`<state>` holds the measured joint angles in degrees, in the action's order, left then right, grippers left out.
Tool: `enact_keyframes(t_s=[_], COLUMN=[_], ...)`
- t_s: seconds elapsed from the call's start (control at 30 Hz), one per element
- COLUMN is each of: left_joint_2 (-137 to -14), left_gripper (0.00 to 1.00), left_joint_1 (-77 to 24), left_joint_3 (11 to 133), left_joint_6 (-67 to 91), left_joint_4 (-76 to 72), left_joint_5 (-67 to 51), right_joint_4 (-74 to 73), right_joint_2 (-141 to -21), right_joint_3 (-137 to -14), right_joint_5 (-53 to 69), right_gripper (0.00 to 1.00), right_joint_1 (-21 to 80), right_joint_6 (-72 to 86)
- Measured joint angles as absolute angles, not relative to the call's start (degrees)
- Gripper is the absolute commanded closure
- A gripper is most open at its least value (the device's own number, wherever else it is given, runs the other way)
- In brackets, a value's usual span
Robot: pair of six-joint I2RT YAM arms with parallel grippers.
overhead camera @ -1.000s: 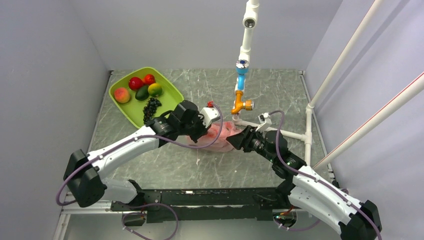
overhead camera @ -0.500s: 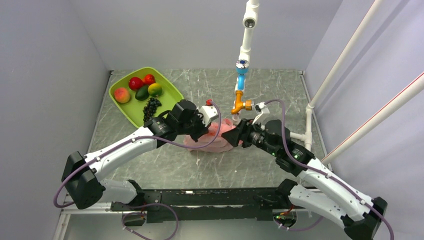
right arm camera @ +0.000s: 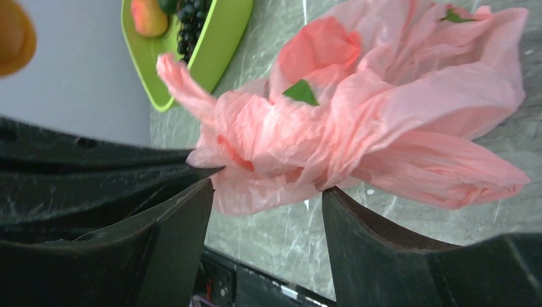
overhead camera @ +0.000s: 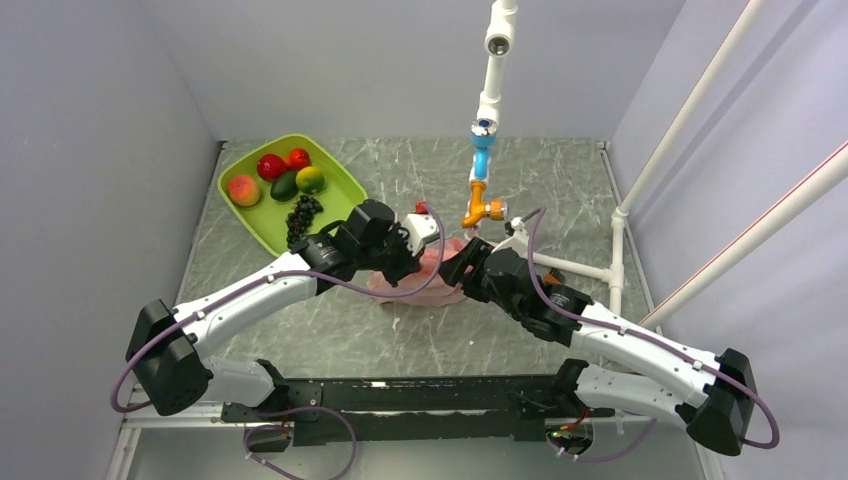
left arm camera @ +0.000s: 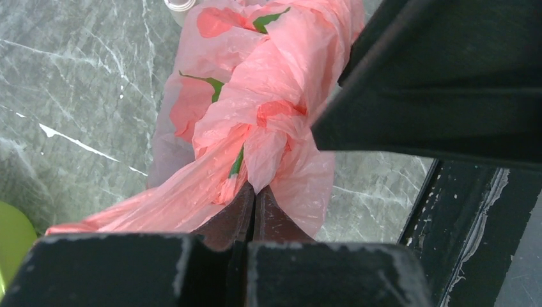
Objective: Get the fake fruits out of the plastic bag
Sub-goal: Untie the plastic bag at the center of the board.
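The pink plastic bag (overhead camera: 432, 278) hangs crumpled above the table between both grippers. My left gripper (overhead camera: 405, 262) is shut on a twisted fold of the bag (left arm camera: 255, 96); in the left wrist view its fingertips (left arm camera: 255, 192) pinch the plastic. My right gripper (overhead camera: 463, 270) is open at the bag's right side. In the right wrist view its two fingers (right arm camera: 268, 192) stand apart with a bunched part of the bag (right arm camera: 383, 115) just past the tips, touching them. The fake fruits of the task are in the green tray; none shows through the bag.
A green tray (overhead camera: 262, 228) at the back left holds a peach, red fruits, an avocado, a lime and a dark grape bunch (overhead camera: 300, 215). A white pipe stand with orange and blue fittings (overhead camera: 483, 180) rises just behind the bag. White pipes (overhead camera: 580, 268) run along the right.
My right gripper has moved left and forward up to the bag's right side. My left gripper stays shut on the bag, almost still.
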<state>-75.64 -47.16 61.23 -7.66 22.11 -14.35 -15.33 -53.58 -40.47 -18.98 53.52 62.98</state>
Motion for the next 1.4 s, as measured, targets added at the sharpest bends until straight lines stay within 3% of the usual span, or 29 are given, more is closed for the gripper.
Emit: enact_keyframes(t_s=[0.3,0.57,0.67,0.83,1.07,1.4], left_joint_2=[-75.66,-76.01,-76.27,-77.12,-76.86,-71.70], left_gripper=[1.00,1.00,1.00,1.00,1.00,1.00], left_joint_1=[-47.20,-47.22,-47.24,-47.35,-47.53,-47.99], left_joint_3=[61.23,61.23,61.25,61.32,61.32,60.90], left_joint_6=[-7.66,-7.66,-7.68,-7.70,-7.68,-6.35], left_joint_4=[22.11,22.13,22.13,22.17,22.11,21.56], left_joint_5=[-16.71,-18.28,-18.61,-18.63,-17.43,-4.43], right_joint_4=[-12.01,-6.79,-5.04,-2.85,-4.16,-13.23], right_joint_2=[-55.51,-58.50,-58.43,-57.93,-57.08,-49.82], right_joint_3=[-37.71,-36.97,-36.36,-34.33,-34.35,-34.33], right_joint_5=[-23.77,-23.29,-23.55,-24.75,-27.88,-33.85], right_gripper=[0.39,0.37,0.44,0.75,1.00,1.00], right_joint_1=[53.52,53.49,53.49,53.52,53.54,53.60], right_joint_6=[67.35,65.52,64.93,64.31,64.42,66.04])
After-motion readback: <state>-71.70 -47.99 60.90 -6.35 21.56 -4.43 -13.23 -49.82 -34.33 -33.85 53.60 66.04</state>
